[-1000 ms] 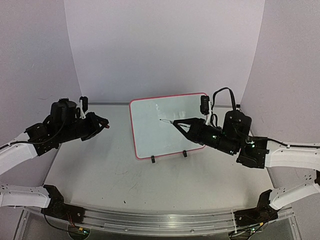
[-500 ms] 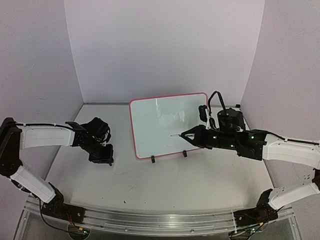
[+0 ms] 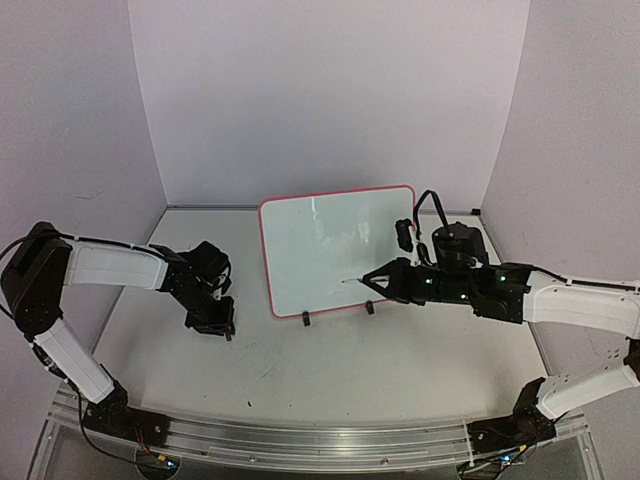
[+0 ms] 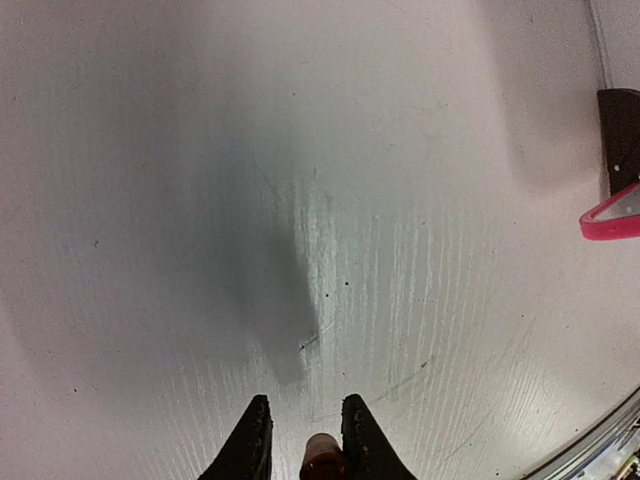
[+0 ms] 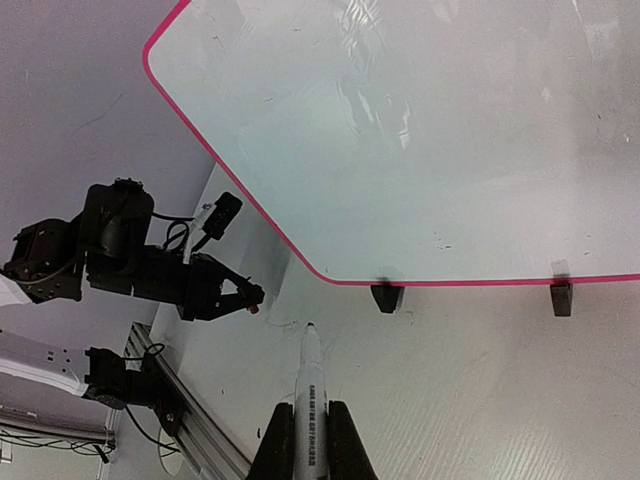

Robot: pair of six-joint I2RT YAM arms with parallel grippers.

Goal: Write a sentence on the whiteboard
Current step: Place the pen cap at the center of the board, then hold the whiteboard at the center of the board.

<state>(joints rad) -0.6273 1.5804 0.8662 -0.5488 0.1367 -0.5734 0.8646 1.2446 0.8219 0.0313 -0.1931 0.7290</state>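
The whiteboard (image 3: 335,245) stands upright on two black feet at mid-table; its face is blank, and no sentence shows on it. It fills the top of the right wrist view (image 5: 430,130), and one pink corner shows in the left wrist view (image 4: 612,212). My right gripper (image 3: 388,281) (image 5: 312,410) is shut on a white marker (image 3: 362,280) (image 5: 310,365). The marker's bare tip points left, just in front of the board's lower edge and off its face. My left gripper (image 3: 212,322) (image 4: 305,405) hangs low over the table left of the board, with a small red-brown marker cap (image 4: 322,458) between its fingers.
The table top (image 3: 330,370) carries faint dark scuffs and specks. A metal rail (image 3: 300,440) runs along the near edge. Pale walls close in the back and both sides. The board's left foot (image 5: 386,296) stands near the marker tip.
My left arm swung from raised at the far left down and inward, low over the table. My right gripper drew the marker off the board face, down to its lower edge.
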